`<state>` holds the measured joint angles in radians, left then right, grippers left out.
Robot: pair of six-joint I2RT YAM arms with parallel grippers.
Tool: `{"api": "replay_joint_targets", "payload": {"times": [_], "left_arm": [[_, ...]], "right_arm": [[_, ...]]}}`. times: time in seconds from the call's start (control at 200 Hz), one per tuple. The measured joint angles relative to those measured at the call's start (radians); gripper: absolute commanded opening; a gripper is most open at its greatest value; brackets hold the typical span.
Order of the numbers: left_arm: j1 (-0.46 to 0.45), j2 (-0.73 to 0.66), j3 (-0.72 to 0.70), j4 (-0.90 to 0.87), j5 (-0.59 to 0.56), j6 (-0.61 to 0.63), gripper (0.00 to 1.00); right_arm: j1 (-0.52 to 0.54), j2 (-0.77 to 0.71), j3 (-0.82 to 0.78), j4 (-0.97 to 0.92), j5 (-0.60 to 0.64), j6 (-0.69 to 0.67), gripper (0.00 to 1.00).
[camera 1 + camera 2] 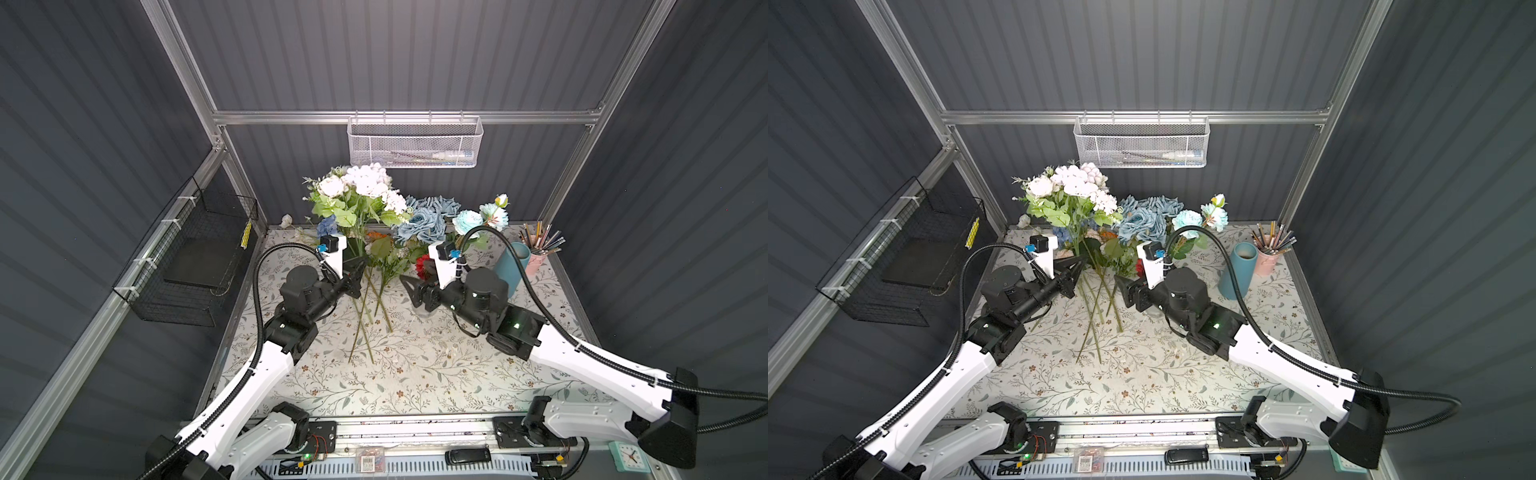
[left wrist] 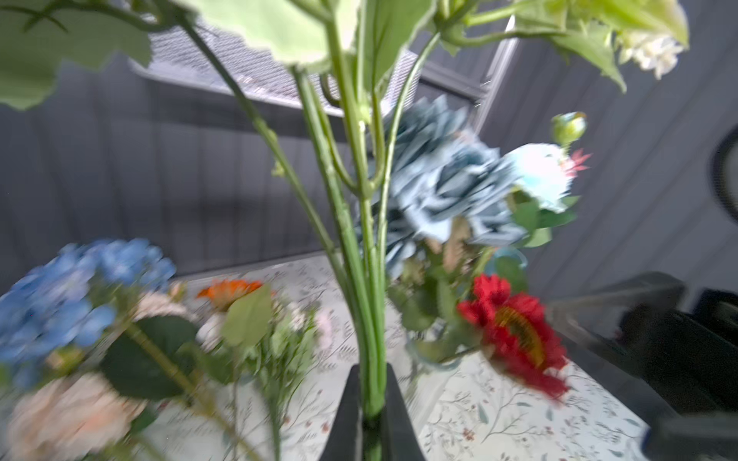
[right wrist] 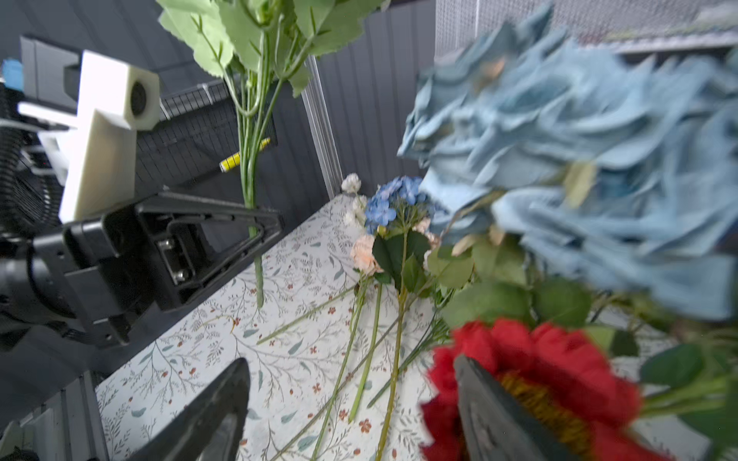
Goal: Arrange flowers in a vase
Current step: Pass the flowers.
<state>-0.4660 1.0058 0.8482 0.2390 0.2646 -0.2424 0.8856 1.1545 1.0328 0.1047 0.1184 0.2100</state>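
My left gripper (image 1: 356, 270) (image 2: 371, 373) is shut on the green stems of a white and cream flower bunch (image 1: 365, 187) (image 1: 1075, 187), which it holds upright above the table. Several loose flowers lie under it: a blue hydrangea (image 2: 76, 291), an orange sunflower (image 2: 229, 289), a cream-peach bloom (image 3: 365, 255) and long stems (image 1: 365, 324). Dusty-blue roses (image 1: 424, 220) (image 3: 579, 159) and a red sunflower (image 3: 535, 383) stand in what looks like a clear glass vase (image 2: 433, 355), mostly hidden behind my right arm. My right gripper (image 1: 405, 286) (image 3: 349, 363) is open beside the red sunflower, with nothing held.
A teal cylinder vase (image 1: 513, 266) leans at the right beside a pink cup of pencils (image 1: 540, 249). A black wire basket (image 1: 195, 266) hangs on the left wall. A white mesh basket (image 1: 413, 143) hangs on the back rail. A small white bloom (image 1: 286, 220) lies at the back left.
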Motion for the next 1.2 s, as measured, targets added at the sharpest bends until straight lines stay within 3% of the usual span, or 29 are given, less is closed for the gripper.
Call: {"api": "replay_joint_targets", "payload": {"times": [0.305,0.68,0.871,1.026,1.066,1.141,1.201], "left_arm": [[-0.057,0.092,0.061,0.117,0.254,-0.002,0.00],[-0.156,0.110,0.089,0.116,0.332,0.035,0.00],[-0.169,0.117,0.089,0.093,0.331,0.053,0.00],[-0.170,0.119,0.089,0.082,0.320,0.056,0.00],[-0.170,0.119,0.089,0.082,0.317,0.059,0.19],[-0.171,0.118,0.090,0.083,0.315,0.064,0.96],[-0.170,0.113,0.090,0.084,0.301,0.064,1.00]], "right_arm": [[-0.063,-0.026,0.061,0.008,-0.180,0.017,0.77],[-0.087,0.063,0.124,0.052,-0.281,0.028,0.68],[-0.093,0.078,0.125,0.080,-0.337,0.059,0.39],[-0.088,0.078,0.125,0.097,-0.383,0.067,0.04],[-0.087,0.078,0.125,0.100,-0.389,0.080,0.00],[-0.093,0.077,0.124,0.101,-0.387,0.082,0.00],[-0.103,0.074,0.122,0.103,-0.376,0.080,0.00]]}}
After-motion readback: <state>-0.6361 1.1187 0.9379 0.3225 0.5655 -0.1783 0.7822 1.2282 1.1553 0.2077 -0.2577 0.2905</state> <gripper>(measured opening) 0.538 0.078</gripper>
